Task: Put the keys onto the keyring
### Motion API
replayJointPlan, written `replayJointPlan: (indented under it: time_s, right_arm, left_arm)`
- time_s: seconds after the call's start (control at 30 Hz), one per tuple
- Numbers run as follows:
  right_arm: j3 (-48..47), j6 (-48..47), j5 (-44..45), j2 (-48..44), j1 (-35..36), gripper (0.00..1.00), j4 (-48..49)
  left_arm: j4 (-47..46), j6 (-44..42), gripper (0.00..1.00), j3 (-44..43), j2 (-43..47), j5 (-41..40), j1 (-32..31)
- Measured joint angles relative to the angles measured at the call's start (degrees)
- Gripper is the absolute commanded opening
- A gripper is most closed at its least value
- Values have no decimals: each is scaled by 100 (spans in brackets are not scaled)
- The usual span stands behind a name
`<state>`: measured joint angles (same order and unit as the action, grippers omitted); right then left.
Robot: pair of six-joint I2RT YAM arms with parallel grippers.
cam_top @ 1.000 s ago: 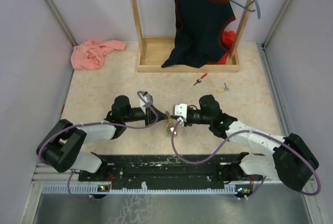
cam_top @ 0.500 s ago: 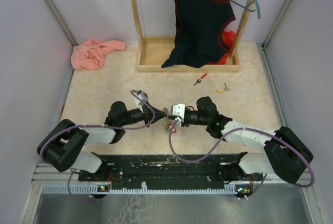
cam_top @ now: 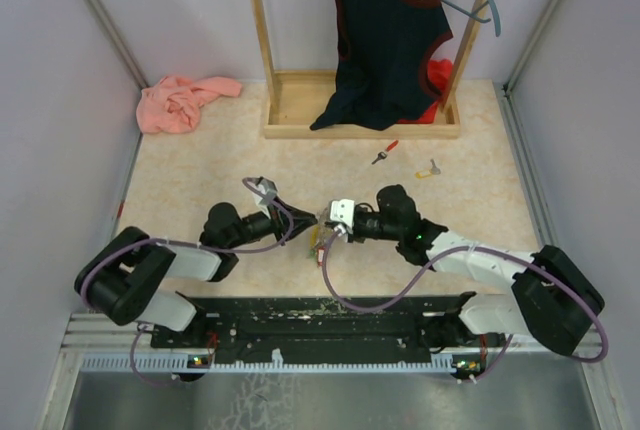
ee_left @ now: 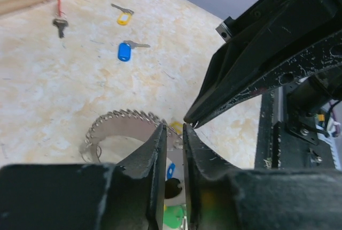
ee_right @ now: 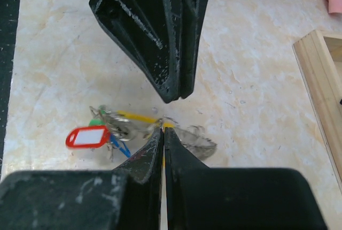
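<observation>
The keyring [ee_right: 133,123], a grey ridged loop with a yellow section and red, green and blue tags, lies low over the floor between both grippers; it shows too as the keyring [ee_left: 120,119] and the keyring [cam_top: 318,241]. My right gripper [ee_right: 163,131] is shut on its yellow section. My left gripper [ee_left: 173,132] faces it tip to tip with a narrow gap and nothing pinched. Loose keys lie farther out: a red key [ee_left: 60,20], a yellow key [ee_left: 124,17] and a blue key [ee_left: 124,52]. The top view shows the red key [cam_top: 385,152] and the yellow key [cam_top: 428,168].
A wooden clothes rack base [cam_top: 360,110] with a dark top [cam_top: 385,40] hanging on it stands at the back. A pink cloth [cam_top: 180,102] lies at the back left. Grey walls close in both sides.
Both grippers have stayed nearly in place with the keyring. The left gripper has drawn slightly left and its jaws have parted a little.
</observation>
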<state>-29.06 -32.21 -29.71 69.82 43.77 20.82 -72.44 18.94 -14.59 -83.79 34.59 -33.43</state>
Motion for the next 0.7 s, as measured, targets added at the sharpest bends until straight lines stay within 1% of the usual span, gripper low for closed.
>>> replayJointPlan:
  time_s: [0.1, 0.27, 0.43, 0.53, 0.6, 0.63, 0.7]
  right_arm:
    - [-109, -72, 9, 0, 0, 0, -223]
    - [-339, -125, 4, 195, 0, 0, -352]
    - [-723, -125, 11, 706, 0, 0, -396]
    - [-1049, -98, 83, 1064, 0, 0, -363]
    - [-1224, -55, 188, 1250, 0, 0, -326]
    - [-1298, -11, 251, 1329, 0, 0, -313]
    - [-1405, 98, 389, 1447, -2, 0, -286]
  left_arm:
    - [177, -142, 32, 9, 225, -116, 44]
    - [608, -382, 34, 83, 684, -330, 101]
    - [1200, -531, 36, 284, 1248, -627, 133]
    - [1705, -551, 39, 402, 1744, -994, 144]
    - [2186, -549, 42, 420, 2218, -1405, 144]
    - [2221, -549, 43, 420, 2256, -1440, 146]
    - [2627, -542, 45, 417, 2581, -1788, 146]
